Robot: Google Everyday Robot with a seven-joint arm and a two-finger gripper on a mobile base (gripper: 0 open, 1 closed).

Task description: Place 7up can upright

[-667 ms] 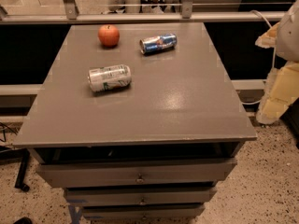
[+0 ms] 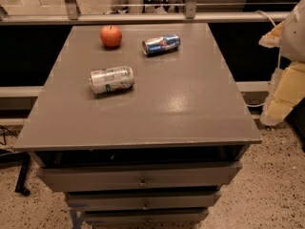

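Lying sideways, 7up can (image 2: 111, 79), well left of apparent claw (image 2: 285, 95) beside table (image 2: 181, 106).

Place: office or lab building, seemingly a robot test spot.
Floor: speckled terrazzo floor (image 2: 281, 190).
Furniture: grey metal drawer cabinet (image 2: 190, 109), left of the cream gripper (image 2: 285, 95) at the right edge.
Behind: glass railing with metal posts (image 2: 143, 18), beyond the gripper.

The one camera looked down at the counter (image 2: 190, 113) from its front, fairly near; the hand (image 2: 285, 93) hung beyond its right edge.
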